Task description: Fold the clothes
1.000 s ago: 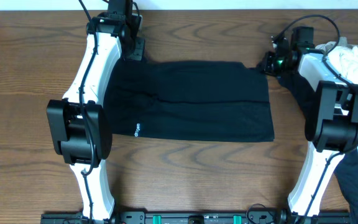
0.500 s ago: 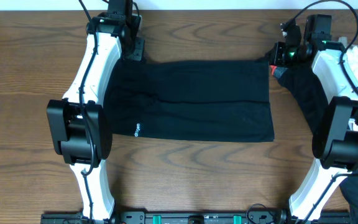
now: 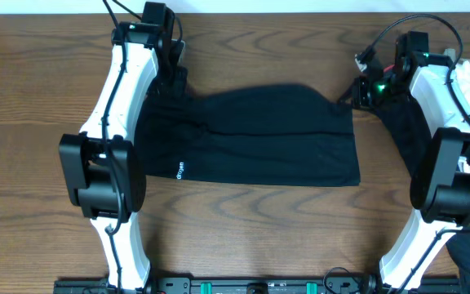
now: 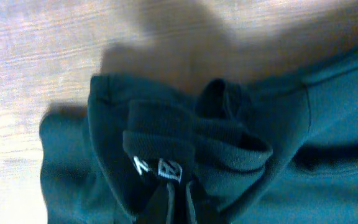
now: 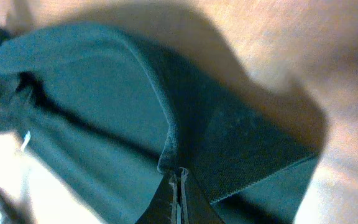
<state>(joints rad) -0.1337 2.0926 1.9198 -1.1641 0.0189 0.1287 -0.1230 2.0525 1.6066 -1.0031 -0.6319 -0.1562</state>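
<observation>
Overhead, the black pair of pants lies mid-surface (image 3: 39,122), its far edge newly lifted and bowed, with the left gripper (image 3: 175,77) and right gripper (image 3: 356,91) each pinched tight on a far corner, so a nearward fold looks under way.

A brown wooden tabletop (image 3: 23,122) with dark wavy grain fills the overhead view — a thin pale strip (image 3: 300,5) runs along its far edge, a black rail (image 3: 243,287) with green marks along the near one.
</observation>
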